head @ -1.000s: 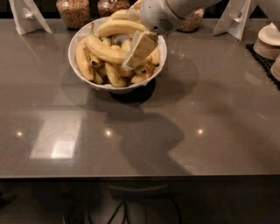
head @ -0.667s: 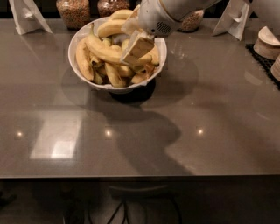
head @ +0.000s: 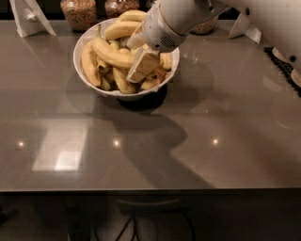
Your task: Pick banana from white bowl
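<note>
The white bowl (head: 81,46) stands at the back middle of the grey table and is heaped with several yellow bananas (head: 113,54). My gripper (head: 140,66) reaches in from the upper right and is down among the bananas on the right half of the bowl. It lies against the long banana across the top of the heap. The white wrist (head: 164,23) hides the bowl's far right rim and the bananas under it. No banana is lifted clear of the pile.
Glass jars (head: 80,12) stand behind the bowl. White folded stands are at the back left (head: 29,18) and back right (head: 247,28). A dark mat (head: 284,66) lies at the right edge. The table's front edge (head: 150,188) runs across the bottom.
My gripper has shifted a little left and lower into the heap of bananas. The bowl has not moved.
</note>
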`<act>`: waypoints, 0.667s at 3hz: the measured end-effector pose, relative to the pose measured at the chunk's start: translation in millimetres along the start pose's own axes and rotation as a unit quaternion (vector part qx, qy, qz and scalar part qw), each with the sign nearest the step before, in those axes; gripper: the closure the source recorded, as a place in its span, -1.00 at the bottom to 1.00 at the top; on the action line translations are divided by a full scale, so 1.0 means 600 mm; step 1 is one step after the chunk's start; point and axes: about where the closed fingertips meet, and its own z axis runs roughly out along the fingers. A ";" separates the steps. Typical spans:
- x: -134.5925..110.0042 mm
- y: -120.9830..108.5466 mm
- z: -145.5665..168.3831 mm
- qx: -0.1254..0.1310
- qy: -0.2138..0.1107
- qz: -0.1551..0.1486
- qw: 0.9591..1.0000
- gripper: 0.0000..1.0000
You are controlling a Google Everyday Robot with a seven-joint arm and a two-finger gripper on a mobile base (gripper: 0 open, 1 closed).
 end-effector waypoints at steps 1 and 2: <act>-0.001 0.003 0.029 -0.014 0.000 -0.003 1.000 -0.16; -0.003 -0.003 0.044 -0.014 0.000 -0.009 1.000 0.23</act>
